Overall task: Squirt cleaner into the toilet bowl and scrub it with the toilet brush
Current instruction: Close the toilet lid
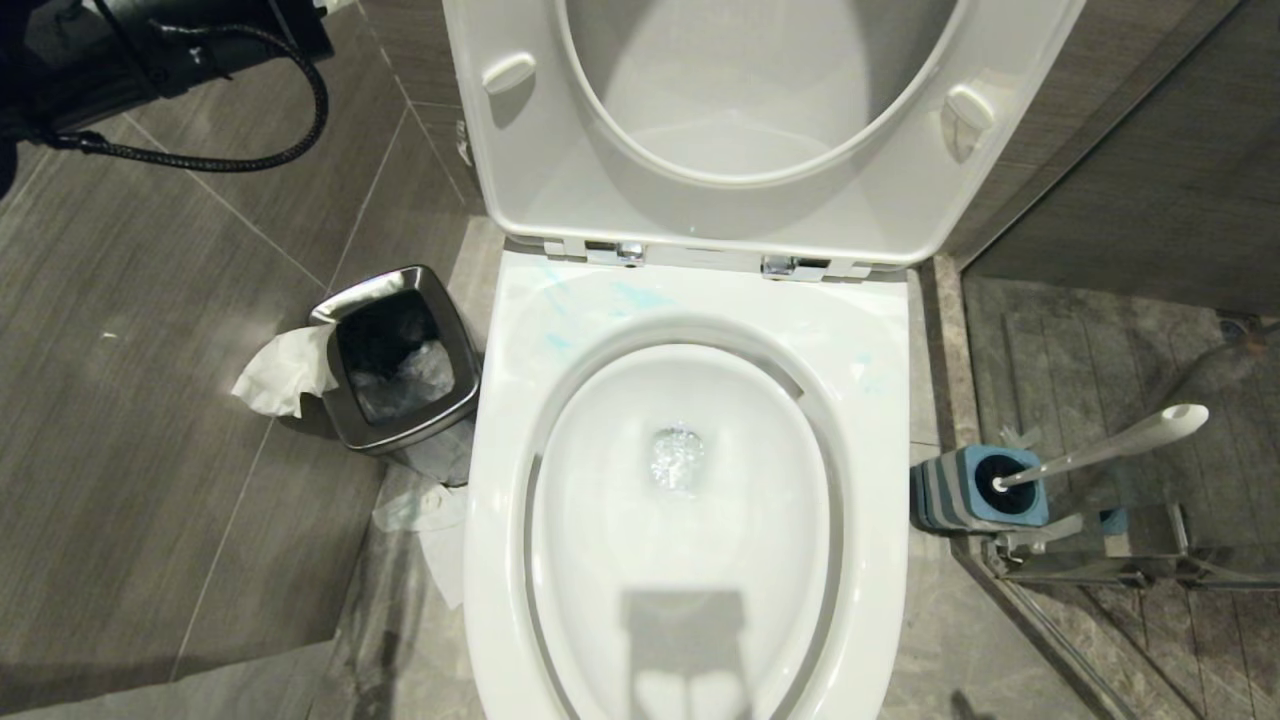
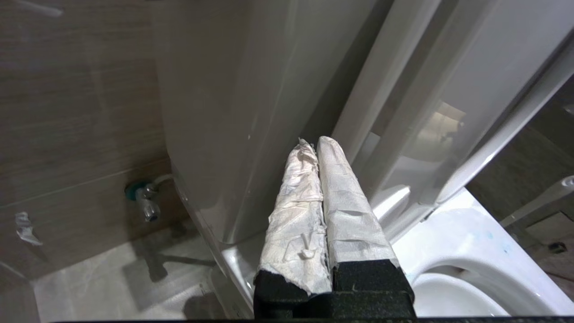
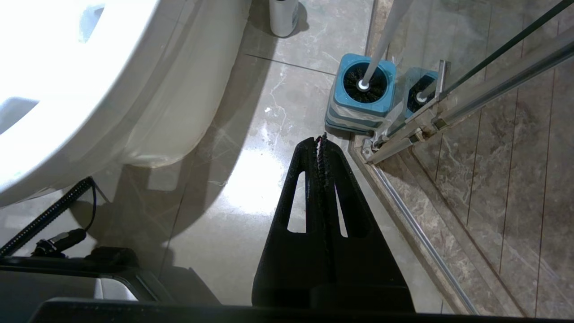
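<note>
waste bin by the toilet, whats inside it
The steel waste bin holds a dark liner with crumpled clear plastic in it; white tissue hangs over its rim. Anything beneath the plastic is hidden.

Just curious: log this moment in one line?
left gripper: shut, empty, by tank | right gripper: shut, parked | toilet brush: in holder | toilet bowl: blue smears

Head view: from high above, looking steeply down onto the toilet bowl (image 1: 690, 500), raised seat ahead. Left wrist view: from just behind the left gripper (image 2: 316, 143), facing level toward the tank's side and the raised seat, close in, bowl rim shared with the head view. Right wrist view: from behind the right gripper (image 3: 320, 139), facing down at the floor (image 3: 251, 179), with the toilet brush (image 3: 381, 40) just beyond its tip, also shared with the head view.
</note>
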